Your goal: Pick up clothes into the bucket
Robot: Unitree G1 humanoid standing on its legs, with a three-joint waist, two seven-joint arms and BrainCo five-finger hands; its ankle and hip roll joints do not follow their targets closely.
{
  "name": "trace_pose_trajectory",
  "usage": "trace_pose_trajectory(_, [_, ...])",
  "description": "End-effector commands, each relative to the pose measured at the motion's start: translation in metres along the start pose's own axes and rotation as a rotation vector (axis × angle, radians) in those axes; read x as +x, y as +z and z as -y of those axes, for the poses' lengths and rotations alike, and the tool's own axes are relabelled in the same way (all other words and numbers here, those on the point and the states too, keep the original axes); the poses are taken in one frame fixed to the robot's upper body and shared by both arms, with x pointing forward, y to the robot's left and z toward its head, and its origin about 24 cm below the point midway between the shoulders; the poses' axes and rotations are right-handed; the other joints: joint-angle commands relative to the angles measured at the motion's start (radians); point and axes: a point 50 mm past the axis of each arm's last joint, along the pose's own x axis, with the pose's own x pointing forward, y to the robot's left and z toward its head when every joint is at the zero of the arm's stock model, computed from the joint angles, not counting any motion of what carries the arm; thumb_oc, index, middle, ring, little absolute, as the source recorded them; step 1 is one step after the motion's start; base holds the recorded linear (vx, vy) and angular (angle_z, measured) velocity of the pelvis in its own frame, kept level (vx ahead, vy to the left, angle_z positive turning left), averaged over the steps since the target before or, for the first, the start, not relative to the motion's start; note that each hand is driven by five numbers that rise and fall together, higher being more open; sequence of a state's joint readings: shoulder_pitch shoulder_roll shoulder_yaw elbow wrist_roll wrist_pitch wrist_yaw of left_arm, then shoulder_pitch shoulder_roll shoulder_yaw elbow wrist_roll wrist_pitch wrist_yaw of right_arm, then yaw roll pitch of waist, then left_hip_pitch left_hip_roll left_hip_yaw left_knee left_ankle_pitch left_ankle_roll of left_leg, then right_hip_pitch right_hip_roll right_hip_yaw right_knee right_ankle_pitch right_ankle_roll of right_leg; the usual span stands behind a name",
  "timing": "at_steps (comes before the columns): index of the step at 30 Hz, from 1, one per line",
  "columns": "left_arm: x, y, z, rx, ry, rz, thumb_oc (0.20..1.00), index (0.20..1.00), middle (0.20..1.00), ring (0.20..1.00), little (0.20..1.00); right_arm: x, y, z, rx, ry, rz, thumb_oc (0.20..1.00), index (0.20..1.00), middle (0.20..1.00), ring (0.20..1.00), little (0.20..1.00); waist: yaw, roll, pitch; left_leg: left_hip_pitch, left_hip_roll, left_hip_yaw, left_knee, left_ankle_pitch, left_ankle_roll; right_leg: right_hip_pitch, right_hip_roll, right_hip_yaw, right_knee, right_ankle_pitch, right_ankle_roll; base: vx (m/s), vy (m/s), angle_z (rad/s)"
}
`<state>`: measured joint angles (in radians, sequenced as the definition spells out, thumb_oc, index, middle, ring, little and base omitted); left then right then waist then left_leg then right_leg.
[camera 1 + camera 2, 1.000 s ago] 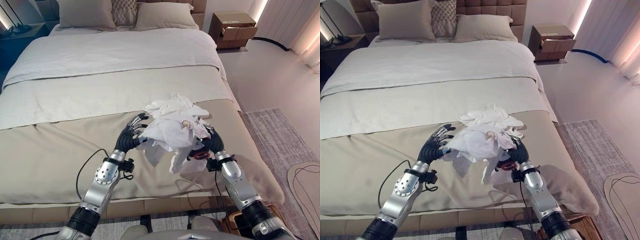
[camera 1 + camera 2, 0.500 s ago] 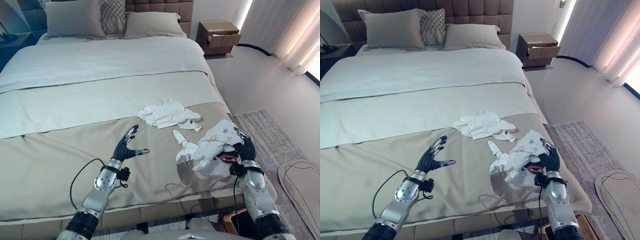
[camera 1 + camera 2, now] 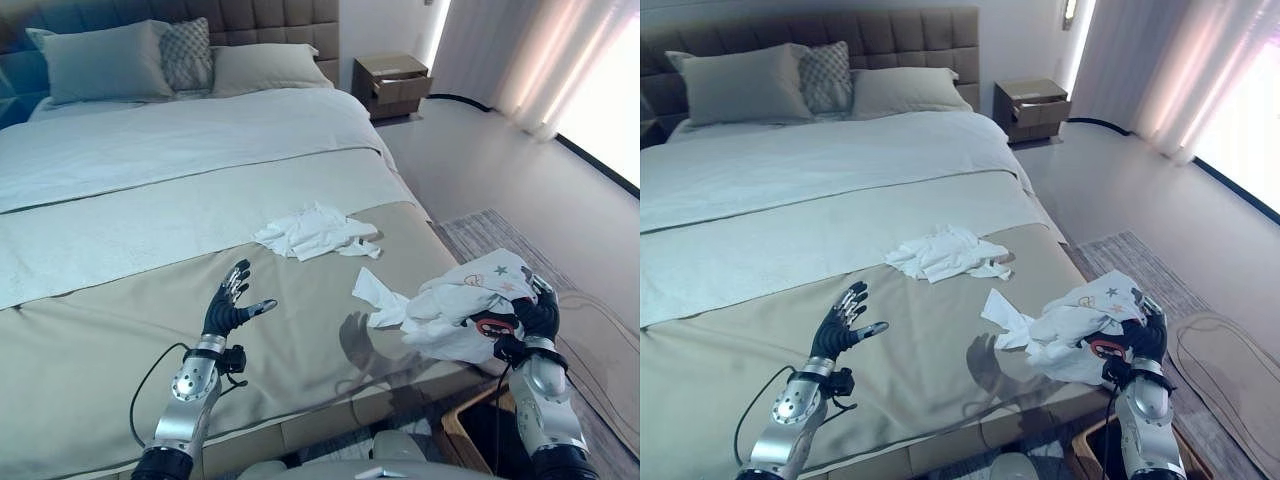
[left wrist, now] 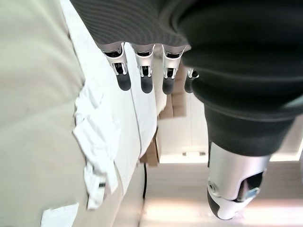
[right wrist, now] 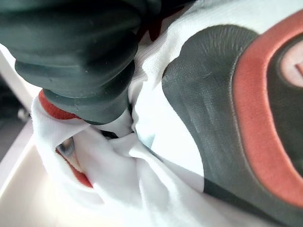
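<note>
My right hand (image 3: 537, 316) is shut on a crumpled white garment (image 3: 457, 310) with small stars and a red and black print (image 5: 246, 142). It holds the garment in the air past the bed's right edge, above a brown basket (image 3: 468, 432) on the floor. A second white garment (image 3: 312, 231) lies spread on the beige bedspread (image 3: 120, 350), further up the bed. My left hand (image 3: 229, 301) hovers over the bedspread with straight fingers (image 4: 144, 75) and holds nothing.
The large bed has pillows (image 3: 100, 62) at its head. A wooden nightstand (image 3: 391, 85) stands beyond its far right corner. A grey rug (image 3: 497, 236) covers the floor right of the bed, and curtains (image 3: 535, 55) hang at the right.
The view has swung to the right. My left hand let go of the printed garment and stayed open over the bed. My right hand carried it rightwards, off the bed's edge.
</note>
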<state>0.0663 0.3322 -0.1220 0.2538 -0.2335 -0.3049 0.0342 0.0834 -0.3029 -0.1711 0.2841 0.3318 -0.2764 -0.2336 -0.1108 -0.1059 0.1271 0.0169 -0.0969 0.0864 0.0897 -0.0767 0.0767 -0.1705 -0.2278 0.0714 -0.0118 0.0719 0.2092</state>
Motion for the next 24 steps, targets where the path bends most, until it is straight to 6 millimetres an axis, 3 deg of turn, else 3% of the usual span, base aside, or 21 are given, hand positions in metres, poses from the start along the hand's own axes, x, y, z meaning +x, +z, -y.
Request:
trace_pose_trajectory(1, [0.016,0.043,-0.019,-0.078,0.125,0.225,1.0,1.0,1.0,1.0,1.0,0.022,0.049,-0.005,0.013,-0.024,0.237,0.2,0.2,0.2,0.2,0.2,0.028,0.013,0.029,-0.03,0.013,-0.064,0.092,-0.094,-0.006,-0.022,-0.042,-0.119,0.184,0.053,-0.015,-0.29,0.073,-0.86])
trace_pose_trajectory(2, [0.019,0.049,-0.019,-0.123,0.135,0.253,1.0,1.0,1.0,1.0,1.0,0.022,0.048,-0.003,-0.041,-0.026,0.232,0.2,0.2,0.2,0.2,0.2,0.036,0.019,0.034,-0.044,0.025,-0.047,0.085,-0.067,-0.007,-0.003,-0.072,-0.175,0.228,0.031,-0.035,-0.2,0.044,-0.87])
trace_pose_trajectory(3, [0.019,0.049,-0.019,-0.124,0.134,0.254,1.0,1.0,1.0,1.0,1.0,0.022,0.048,-0.003,-0.043,-0.027,0.232,0.2,0.2,0.2,0.2,0.2,0.035,0.02,0.037,-0.041,0.025,-0.048,0.085,-0.068,-0.007,-0.002,-0.073,-0.176,0.233,0.027,-0.035,-0.18,0.026,-0.84])
trace_pose_trajectory(7, [0.022,0.06,-0.018,-0.188,0.14,0.309,1.0,1.0,1.0,1.0,1.0,0.025,0.049,0.002,-0.082,-0.059,0.236,0.2,0.2,0.2,0.2,0.2,0.057,0.041,0.026,-0.061,0.067,-0.003,0.073,-0.046,-0.006,0.058,-0.164,-0.27,0.326,0.015,-0.055,-0.13,-0.013,-0.41])
trace_pose_trajectory(11, [0.018,0.063,-0.023,-0.196,0.152,0.325,1.0,1.0,1.0,1.0,1.0,0.029,0.052,0.008,-0.104,-0.082,0.239,0.2,0.2,0.2,0.2,0.2,0.084,0.033,-0.003,-0.092,0.086,0.051,0.094,-0.052,-0.015,0.129,-0.285,-0.356,0.308,0.105,-0.026,-0.06,-0.095,-0.57])
trace_pose_trajectory(12, [0.016,0.061,-0.026,-0.186,0.165,0.315,1.0,1.0,1.0,1.0,1.0,0.029,0.051,0.008,-0.112,-0.083,0.234,0.2,0.2,0.2,0.2,0.2,0.091,0.013,-0.023,-0.102,0.079,0.074,0.099,-0.06,-0.018,0.156,-0.321,-0.378,0.26,0.177,0.005,0.0,-0.133,-0.48])
trace_pose_trajectory(13, [0.016,0.06,-0.026,-0.185,0.166,0.313,1.0,1.0,1.0,1.0,1.0,0.029,0.051,0.008,-0.113,-0.083,0.232,0.2,0.2,0.2,0.2,0.2,0.093,0.013,-0.022,-0.099,0.079,0.075,0.102,-0.067,-0.018,0.161,-0.321,-0.376,0.257,0.179,0.01,-0.01,-0.231,-0.95])
trace_pose_trajectory(14, [0.014,0.06,-0.03,-0.173,0.186,0.312,1.0,1.0,1.0,1.0,1.0,0.027,0.053,0.012,-0.11,-0.095,0.238,0.2,0.2,0.2,0.2,0.2,0.096,-0.01,-0.039,-0.113,0.081,0.103,0.103,-0.067,-0.029,0.174,-0.34,-0.412,0.179,0.235,0.041,0.0,-0.146,-1.05])
trace_pose_trajectory(18, [0.013,0.065,-0.033,-0.162,0.193,0.335,1.0,1.0,1.0,1.0,1.0,0.029,0.057,0.016,-0.123,-0.12,0.251,0.2,0.2,0.2,0.2,0.2,0.093,-0.016,-0.049,-0.132,0.117,0.124,0.099,-0.06,-0.057,0.156,-0.31,-0.42,0.07,0.272,0.053,-0.05,-0.262,-0.83])
trace_pose_trajectory(19, [0.014,0.073,-0.035,-0.174,0.197,0.371,1.0,1.0,1.0,1.0,1.0,0.03,0.06,0.02,-0.128,-0.143,0.261,0.2,0.2,0.2,0.2,0.2,0.086,-0.02,-0.038,-0.146,0.144,0.127,0.108,-0.051,-0.074,0.136,-0.292,-0.41,0.044,0.272,0.053,-0.04,-0.237,-0.51])
trace_pose_trajectory(20, [0.015,0.077,-0.036,-0.181,0.2,0.392,1.0,1.0,1.0,1.0,1.0,0.031,0.06,0.026,-0.13,-0.171,0.257,0.2,0.2,0.2,0.2,0.2,0.084,-0.024,-0.033,-0.156,0.161,0.124,0.118,-0.045,-0.086,0.133,-0.276,-0.4,0.036,0.243,0.053,-0.07,-0.228,-0.38])
trace_pose_trajectory(22, [0.015,0.077,-0.036,-0.181,0.2,0.393,1.0,1.0,1.0,1.0,1.0,0.031,0.06,0.026,-0.129,-0.172,0.258,0.2,0.2,0.2,0.2,0.2,0.083,-0.027,-0.034,-0.161,0.158,0.125,0.118,-0.04,-0.085,0.128,-0.279,-0.4,0.036,0.246,0.053,-0.03,-0.107,-0.07])
trace_pose_trajectory(24, [0.016,0.084,-0.035,-0.235,0.189,0.428,1.0,1.0,1.0,1.0,1.0,0.034,0.063,0.04,-0.128,-0.256,0.263,0.2,0.2,0.2,0.2,0.2,0.077,-0.028,-0.002,-0.192,0.211,0.112,0.137,-0.012,-0.122,0.128,-0.239,-0.402,0.033,0.153,0.053,-0.05,-0.281,-0.07])
